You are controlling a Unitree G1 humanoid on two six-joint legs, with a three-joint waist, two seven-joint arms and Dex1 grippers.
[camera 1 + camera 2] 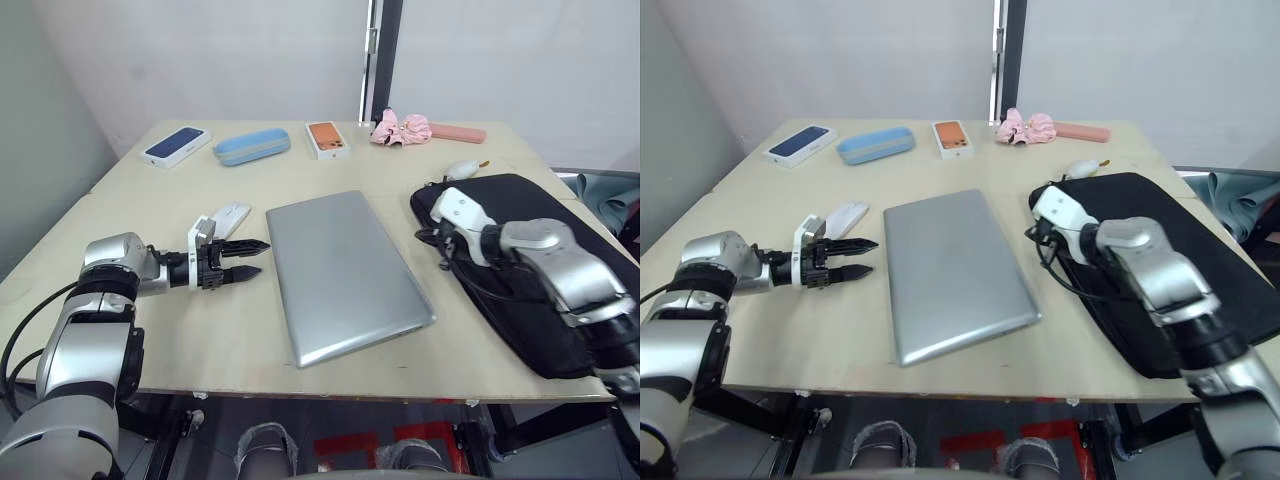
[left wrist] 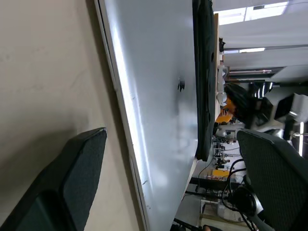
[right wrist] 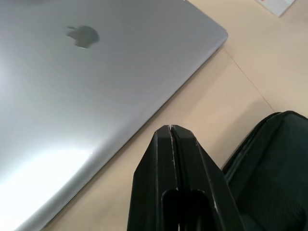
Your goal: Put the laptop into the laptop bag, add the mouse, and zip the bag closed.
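Laptop (image 1: 345,272) first: it lies flat and shut in the middle of the table (image 1: 150,330), with the laptop bag (image 1: 545,265) just beside it at 3 o'clock and the mouse (image 1: 231,216) near its far-left corner at about 10 o'clock. Your left gripper (image 1: 252,259) hovers low at the laptop's 9 o'clock edge, fingers fully parted and holding nothing. Your right gripper (image 3: 174,139) sits over the bag's left edge near the far corner with its fingers pressed together, empty as far as you can see.

My judgement is that the step in hand is getting a hold on the laptop. Bring the left fingers in level with the table so one slips under the thin edge; a steep approach would likely just push the machine toward the bag. Use the right gripper to steady the opposite edge or to hold the bag mouth open.

The laptop is a thin silver-grey slab with rounded corners, a plain smooth lid and a dark logo at its centre; expect it to be slippery. The bag is black fabric, flat, and looks closed.
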